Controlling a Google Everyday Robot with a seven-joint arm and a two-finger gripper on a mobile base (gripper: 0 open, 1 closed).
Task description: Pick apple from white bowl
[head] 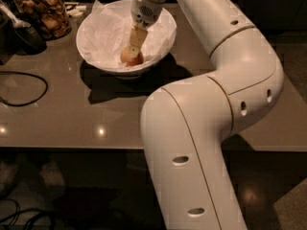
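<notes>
Paper, white and crumpled, lines the white bowl, which stands on the grey bench toward its far side. The apple lies low in the bowl, near the bottom and a little toward the near wall. It is orange-tan with a reddish blush. The pincer comes down into the bowl from above, tilted, and its tan tip hangs close to the apple. Whether it grasps the fruit or stands released I cannot tell. Above the tip, the pincer's white housing hangs over the far part of the bowl. The robot arm runs from there to the right and bends in a broad elbow over the right part of the bench. It then drops as a thick white column in the foreground, past the near edge of the bench. Near the far left corner stands a glass jar of brown snacks, apart from the bowl. Just beside the jar, on its near left, lies a dark object that I cannot make out. A black cable loops on the left part of the bench, well apart from the bowl. The bowl throws a dark shadow on the bench on its near side
</notes>
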